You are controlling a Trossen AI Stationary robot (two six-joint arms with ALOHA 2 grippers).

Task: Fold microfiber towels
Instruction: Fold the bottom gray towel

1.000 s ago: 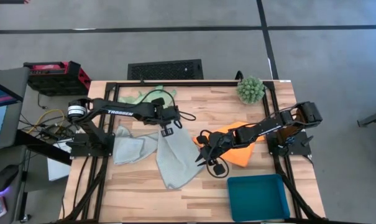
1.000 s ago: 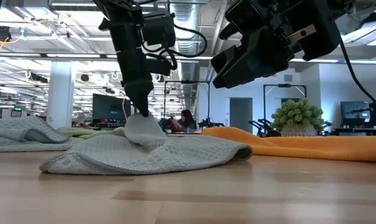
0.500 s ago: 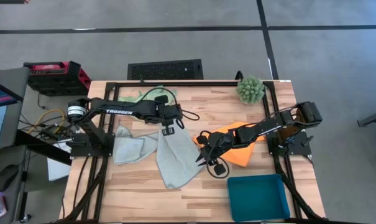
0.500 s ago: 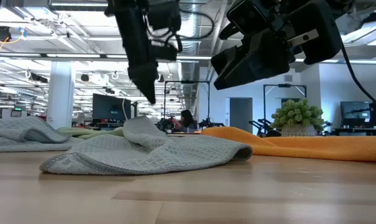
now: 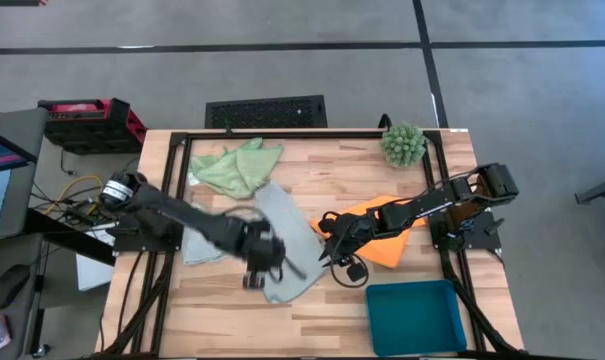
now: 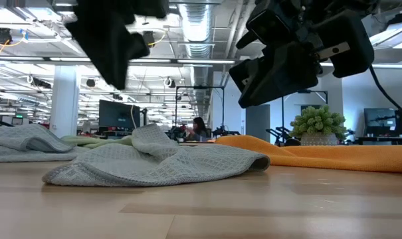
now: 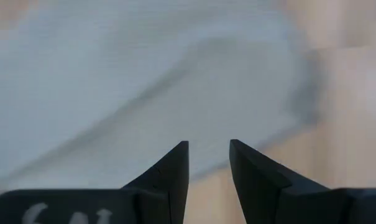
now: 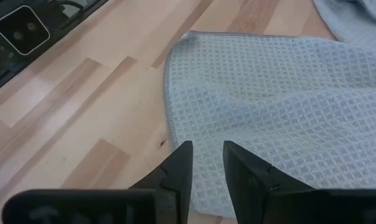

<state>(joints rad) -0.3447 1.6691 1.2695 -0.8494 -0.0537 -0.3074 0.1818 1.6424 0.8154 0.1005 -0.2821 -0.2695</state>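
Pale mint towel (image 5: 282, 235) laid on tabletop (image 5: 322, 305); left pincer (image 7: 209, 163) and right pincer (image 8: 207, 163) held over it, slightly parted, empty.

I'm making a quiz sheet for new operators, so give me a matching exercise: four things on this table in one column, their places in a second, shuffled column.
Things:
1. light green towel
2. orange towel
3. teal tray
4. spiky plant

Places:
A. near right corner of the table
B. far right corner of the table
C. under the right arm
D. far left part of the table

Pairs: 1-D, 2-C, 3-A, 4-B
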